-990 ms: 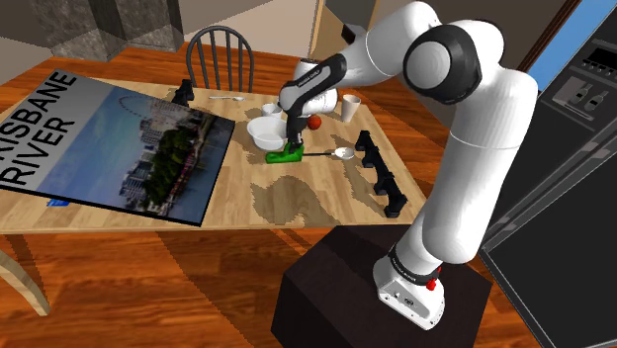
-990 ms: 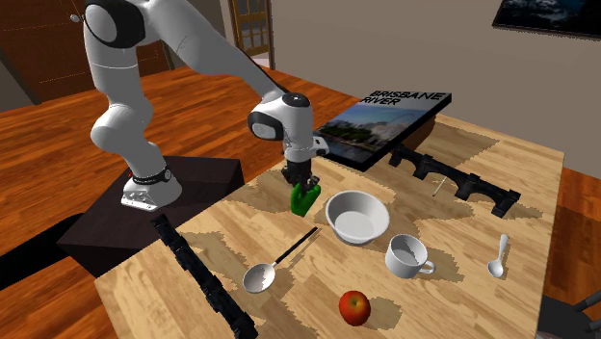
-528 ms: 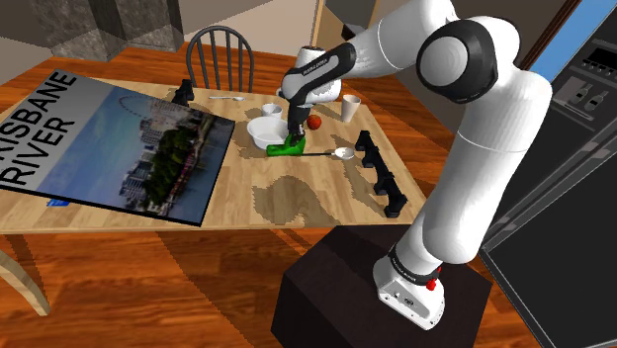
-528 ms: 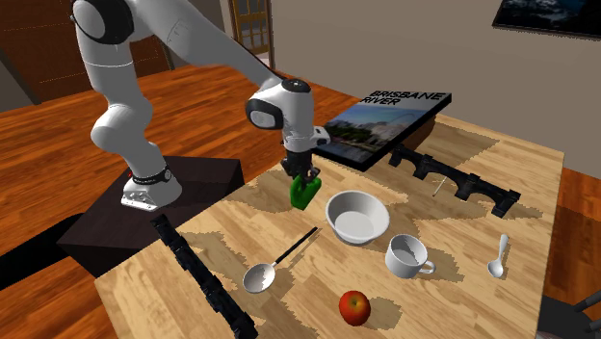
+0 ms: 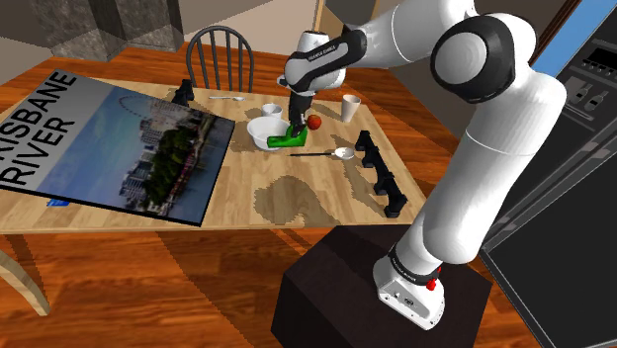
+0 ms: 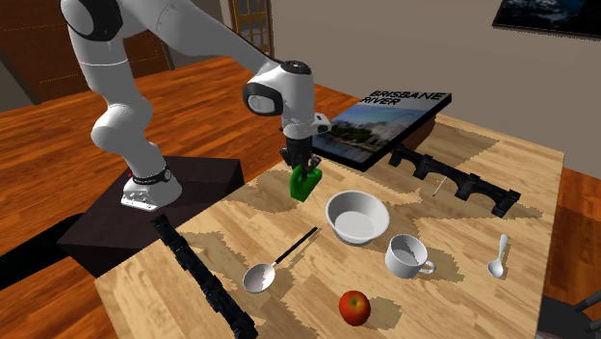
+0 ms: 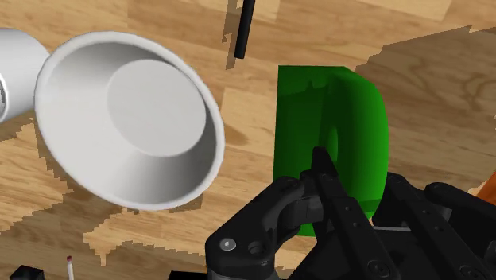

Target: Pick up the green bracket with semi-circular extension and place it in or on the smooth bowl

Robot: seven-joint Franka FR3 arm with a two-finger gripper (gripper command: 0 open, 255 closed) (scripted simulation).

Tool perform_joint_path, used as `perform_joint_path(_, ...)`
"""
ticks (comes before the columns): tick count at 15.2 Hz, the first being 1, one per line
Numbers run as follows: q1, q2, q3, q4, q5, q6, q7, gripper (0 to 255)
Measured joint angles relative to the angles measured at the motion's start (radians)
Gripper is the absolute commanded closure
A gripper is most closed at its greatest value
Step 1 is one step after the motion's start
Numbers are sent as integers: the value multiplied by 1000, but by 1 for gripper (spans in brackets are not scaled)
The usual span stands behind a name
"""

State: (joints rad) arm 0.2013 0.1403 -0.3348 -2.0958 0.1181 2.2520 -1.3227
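Note:
The green bracket [image 5: 285,137] hangs a little above the wooden table [image 5: 247,213], clasped between the black fingers of my gripper [image 5: 296,127]. The smooth white bowl [image 5: 263,130] stands on the table right beside it. From the second exterior view, the bracket [image 6: 304,183] dangles under the gripper [image 6: 304,173], to the left of the bowl [image 6: 357,216]. In the wrist view the gripper [image 7: 354,183] is shut on the bracket [image 7: 330,119], whose rounded part faces the hand, and the empty bowl [image 7: 127,119] lies off to one side, not under it.
A large Brisbane River book [image 5: 109,148] covers the shoulder view's left. A black rack [image 5: 381,173], a metal spoon [image 5: 331,153], a red apple [image 5: 314,121], a white mug [image 6: 407,256] and a second black rack [image 6: 453,178] surround the bowl. A chair [image 5: 220,54] stands behind the table.
The gripper has risen with the green bracket, lifting it off the table, and has drifted slightly towards the bowl. The fingers have stayed shut on it.

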Motion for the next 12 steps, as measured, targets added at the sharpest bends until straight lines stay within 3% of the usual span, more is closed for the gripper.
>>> perform_joint_path(5,-2,-8,-4,54,-8,-62,4,255)
perform_joint_path(12,-70,233,-4,405,73,-190,-69,255)
